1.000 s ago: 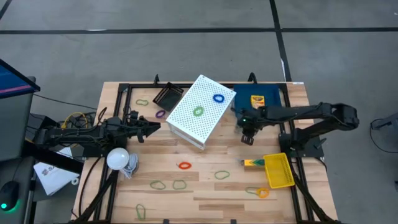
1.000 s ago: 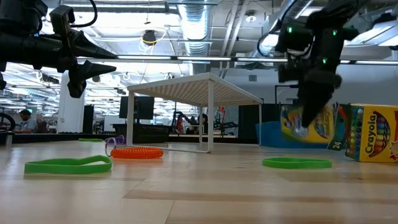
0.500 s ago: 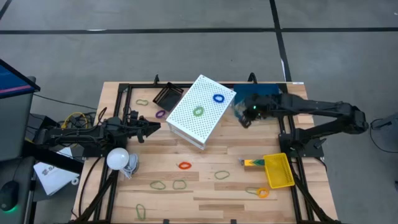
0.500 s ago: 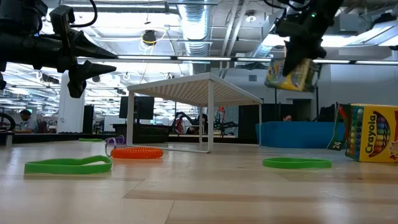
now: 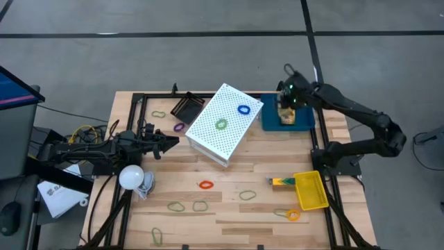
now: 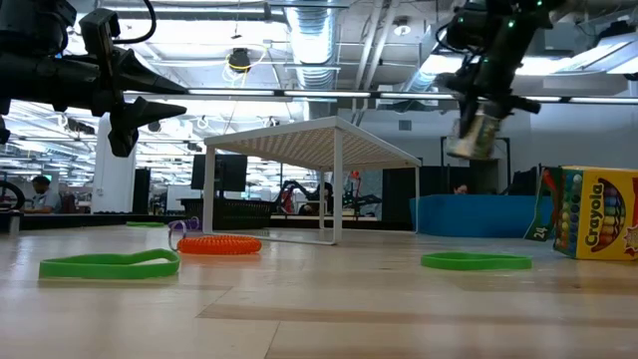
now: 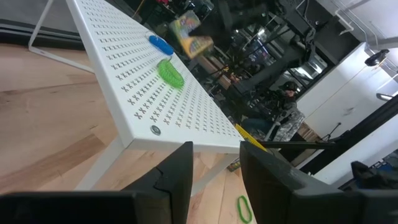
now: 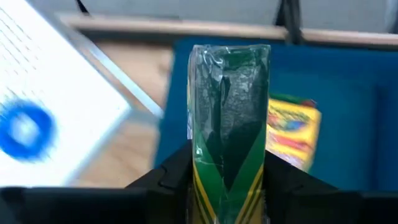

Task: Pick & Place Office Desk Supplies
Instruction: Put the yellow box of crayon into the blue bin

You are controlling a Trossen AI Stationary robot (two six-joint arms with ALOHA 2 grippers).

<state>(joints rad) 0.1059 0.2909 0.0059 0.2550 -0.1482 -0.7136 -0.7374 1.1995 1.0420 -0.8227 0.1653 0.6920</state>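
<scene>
Held crayon pack (image 8: pixel 229 118): clamped upright between the fingers of the right tool (image 5: pixel 286 104), raised above the blue tray (image 5: pixel 304 122) at the counter's far right corner.
Right tool: closed on the pack, well clear of the counter (image 5: pixel 236 212) in the low view, with open air beneath it.
Second crayon pack (image 8: pixel 293 130): lies inside the blue tray, just beside the held one in the right wrist view.
Blue tray: its left edge lies close to the corner of the white rack (image 5: pixel 222 125).
White rack: carries a blue band (image 5: pixel 243 110) and a green band (image 5: pixel 220 124) on its perforated top.
Third crayon pack (image 5: pixel 280 182): lies touching the yellow tray (image 5: pixel 311 191) near the right edge.
Black tray (image 5: pixel 186 107): at the far side, left of the rack.
Loose bands: an orange band (image 5: pixel 206 185) and several green ones lie scattered across the open near half of the counter.
Left tool (image 5: pixel 171 141): hovers at the left, near the rack's edge, fingers parted and holding nothing.
</scene>
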